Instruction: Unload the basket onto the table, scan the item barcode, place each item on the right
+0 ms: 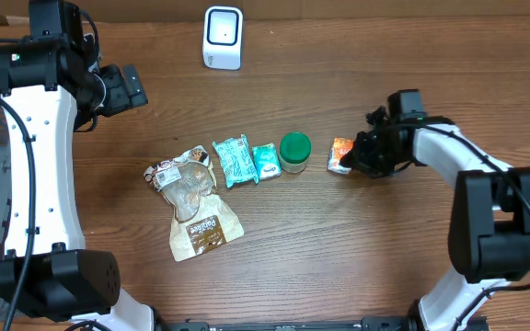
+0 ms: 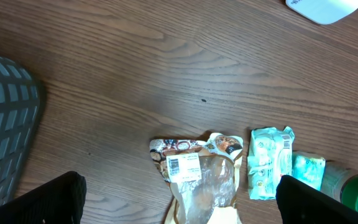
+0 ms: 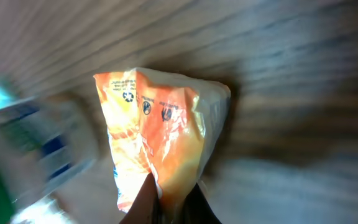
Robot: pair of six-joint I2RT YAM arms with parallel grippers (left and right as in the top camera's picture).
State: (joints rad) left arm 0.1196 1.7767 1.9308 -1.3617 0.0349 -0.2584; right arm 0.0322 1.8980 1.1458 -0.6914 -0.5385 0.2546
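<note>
The wooden tabletop (image 1: pixel 339 257) is recorded as carrying every item. The white left arm (image 1: pixel 40 156) is seen along the left edge. Its left gripper (image 1: pixel 125 87) is held above bare wood with its jaws spread fully apart, and nothing is gripped. The dark fingers (image 2: pixel 48 202) are seen at the lower corners of the left wrist view. The right arm (image 1: pixel 467 161) is reached in from the right. A grey mesh basket (image 2: pixel 5 124) is noted at the far left.

A snack bag with a clear window is laid nearest the front and bears a white barcode label. A white scanner (image 1: pixel 223 37) is stood at the back edge, well apart from the goods. A teal packet (image 1: pixel 234 161), a smaller teal packet (image 1: pixel 266 162) and a green-lidded jar (image 1: pixel 294 152) are lined up in a row.

The orange packet (image 1: pixel 340 152) is found just right of the jar. It is pinched at one edge by the fully closed right gripper (image 1: pixel 355 156).
</note>
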